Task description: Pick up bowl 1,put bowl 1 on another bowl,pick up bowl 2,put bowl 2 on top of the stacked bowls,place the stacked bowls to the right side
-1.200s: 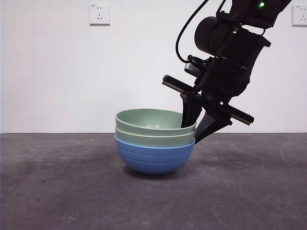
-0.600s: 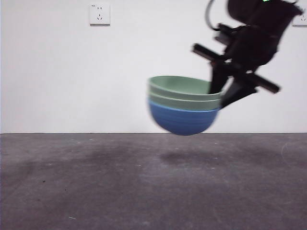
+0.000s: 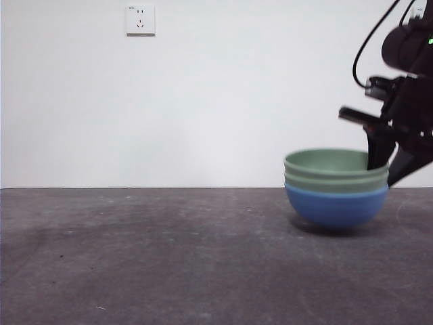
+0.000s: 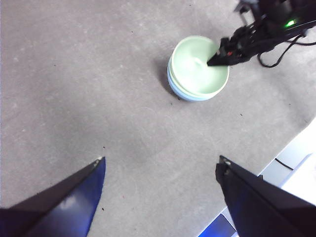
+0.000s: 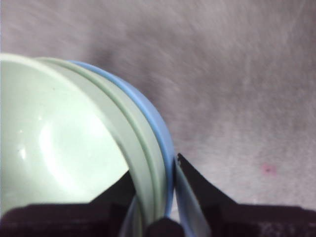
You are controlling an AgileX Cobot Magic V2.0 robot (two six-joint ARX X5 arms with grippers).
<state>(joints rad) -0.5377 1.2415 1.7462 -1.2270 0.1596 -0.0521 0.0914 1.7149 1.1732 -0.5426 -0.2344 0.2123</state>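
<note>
The stacked bowls (image 3: 336,186) stand at the right of the table: two pale green bowls (image 3: 336,167) nested in the blue bowl (image 3: 336,205), whose base is at or just above the surface. My right gripper (image 3: 389,169) is shut on the stack's right rim, one jaw inside the top green bowl (image 5: 54,148) and one outside the blue bowl (image 5: 160,133). In the left wrist view the stacked bowls (image 4: 199,69) lie far off with the right arm (image 4: 256,37) over them. My left gripper (image 4: 160,168) hangs open high above bare table, holding nothing.
The grey table (image 3: 169,257) stretches left of the stack. A white wall with a socket (image 3: 140,19) stands behind. In the left wrist view the table's edge (image 4: 276,158) runs across the lower right corner, with a cable beyond it.
The right gripper has carried the stack from the table's middle up and to the right, then lowered it down to the surface at the right side.
</note>
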